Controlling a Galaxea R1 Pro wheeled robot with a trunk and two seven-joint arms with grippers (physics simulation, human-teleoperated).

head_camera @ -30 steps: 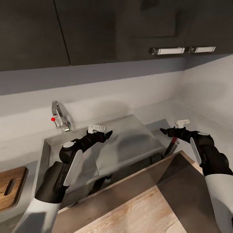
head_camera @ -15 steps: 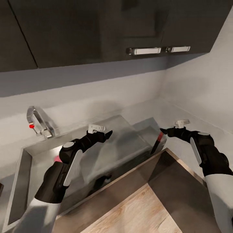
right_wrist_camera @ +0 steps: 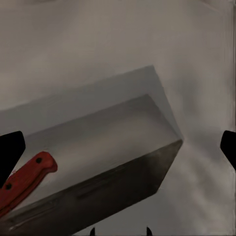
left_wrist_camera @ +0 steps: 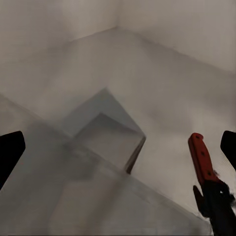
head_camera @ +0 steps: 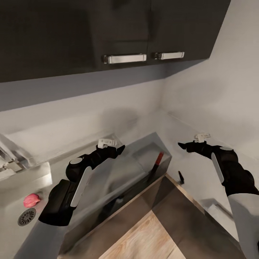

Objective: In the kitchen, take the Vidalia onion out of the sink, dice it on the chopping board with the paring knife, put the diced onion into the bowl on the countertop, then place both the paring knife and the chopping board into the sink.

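The Vidalia onion (head_camera: 31, 200), a small pinkish lump, lies on the floor of the sink (head_camera: 21, 181) beside the round drain (head_camera: 27, 216). The paring knife (head_camera: 156, 163) has a red handle and a dark blade. It rests at the right end of the steel drainboard (head_camera: 138, 158), and also appears as the knife (left_wrist_camera: 203, 164) in the left wrist view and the red handle (right_wrist_camera: 24, 182) in the right wrist view. My left gripper (head_camera: 121, 147) hovers open above the drainboard. My right gripper (head_camera: 180, 145) is open over the grey countertop (head_camera: 196, 169), right of the knife. Both are empty.
Dark upper cabinets with steel handles (head_camera: 125, 58) hang above. The walls meet in a corner at the back right. Part of the tap (head_camera: 8, 160) shows at the left edge. A small dark object (head_camera: 181, 177) sits on the countertop. Wooden floor (head_camera: 151, 237) lies below.
The camera has turned right, so the whole scene slid left: the tap went to the edge, the chopping board left the view, the onion came into sight. Both arms hold the same pose.
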